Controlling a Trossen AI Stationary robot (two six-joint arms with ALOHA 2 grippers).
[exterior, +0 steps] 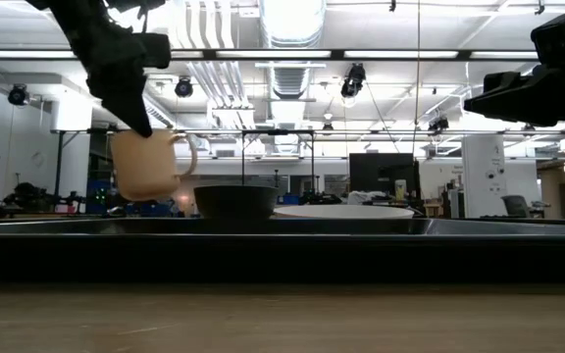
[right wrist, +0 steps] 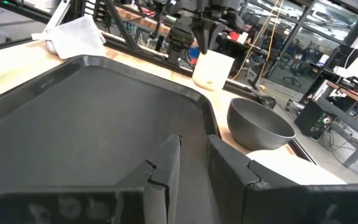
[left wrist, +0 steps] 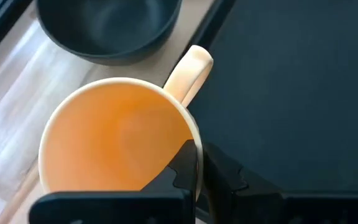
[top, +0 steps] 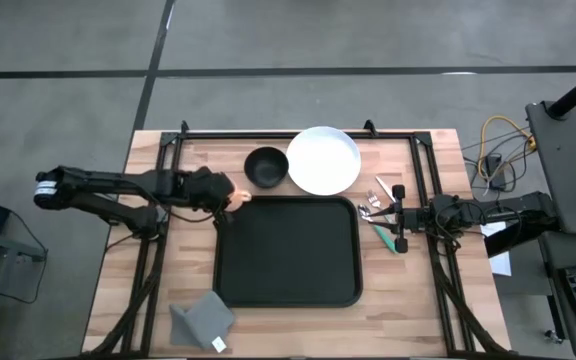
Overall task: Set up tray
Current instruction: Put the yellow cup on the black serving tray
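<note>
Black tray (top: 288,250) lies at the table's middle in the high view; the left gripper (top: 230,197) hides most of the mug (top: 238,198) at its far left corner. Low view: mug (exterior: 149,164) hangs clear. Left wrist: fingers pinch its rim (left wrist: 188,146). Right gripper (right wrist: 192,163), slightly parted, holds nothing.

Not seeing any readable text here. Nothing's showing a label, brand, number or sign that I can make out.

matt black plastic tray (top: 288,250), pale planked wood table (top: 408,300), glossy cream ceramic mug (left wrist: 117,140)
</note>
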